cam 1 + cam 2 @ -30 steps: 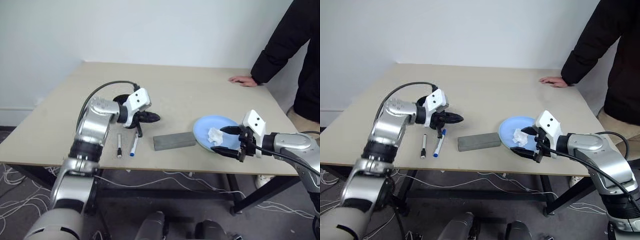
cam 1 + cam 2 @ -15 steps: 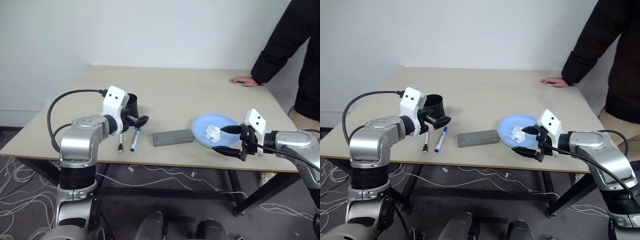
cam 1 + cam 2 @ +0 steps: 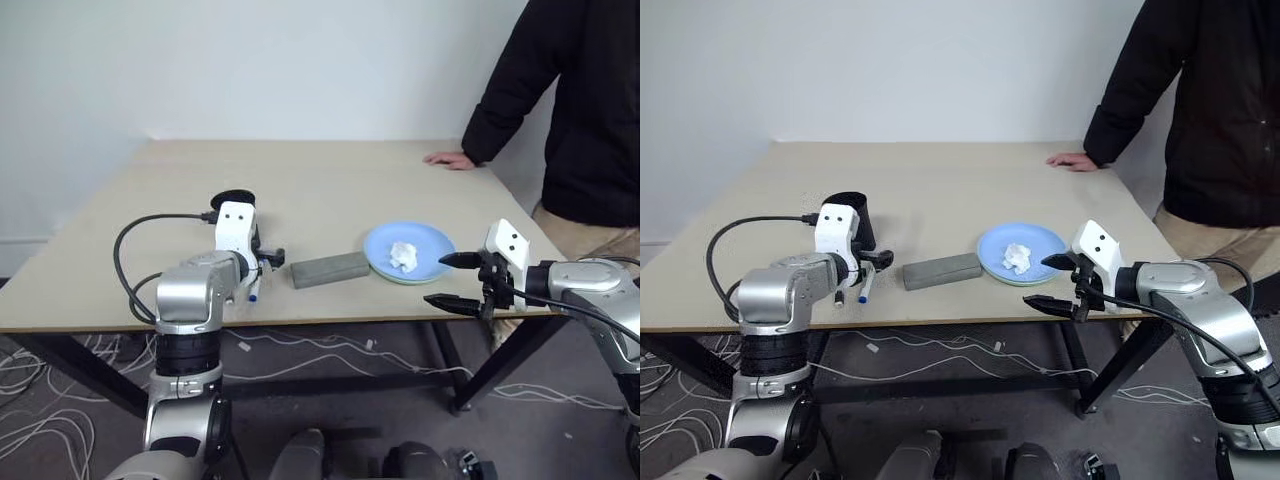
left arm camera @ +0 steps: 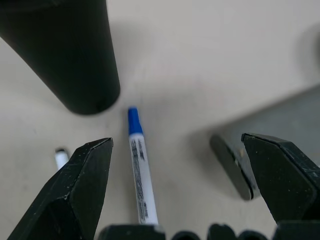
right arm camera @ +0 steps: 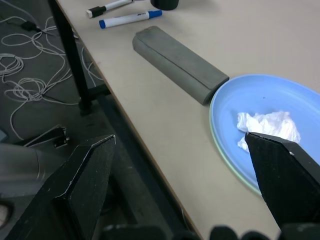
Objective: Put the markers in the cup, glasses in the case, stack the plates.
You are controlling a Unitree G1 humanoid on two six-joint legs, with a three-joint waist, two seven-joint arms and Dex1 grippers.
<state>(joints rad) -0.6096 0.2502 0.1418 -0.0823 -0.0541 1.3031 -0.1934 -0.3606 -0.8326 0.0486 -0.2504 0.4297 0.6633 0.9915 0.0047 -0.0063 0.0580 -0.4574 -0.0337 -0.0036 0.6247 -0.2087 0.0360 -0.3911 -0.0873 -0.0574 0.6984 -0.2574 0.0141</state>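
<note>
The black cup (image 4: 75,55) stands upright at the table's left. My left gripper (image 4: 176,142) hangs open just in front of it, over the blue-capped marker (image 4: 138,167), with nothing between its fingers. The black-capped marker (image 4: 61,157) lies beside the blue one. The grey case (image 3: 330,269) lies shut in the middle. A light blue plate (image 5: 265,100) sits on a mint green plate (image 5: 227,161), holding a crumpled white tissue (image 5: 267,127). My right gripper (image 3: 447,280) is open and empty off the table's front edge, near the plates. The glasses are out of view.
A person in black stands at the right, one hand (image 3: 447,158) resting on the table's far right corner. Cables (image 5: 25,75) lie on the floor under the table's front edge (image 3: 350,322).
The camera has shifted. My left gripper has opened, turned and dropped from beside the cup to over the markers. The right gripper has moved a little away from the plates.
</note>
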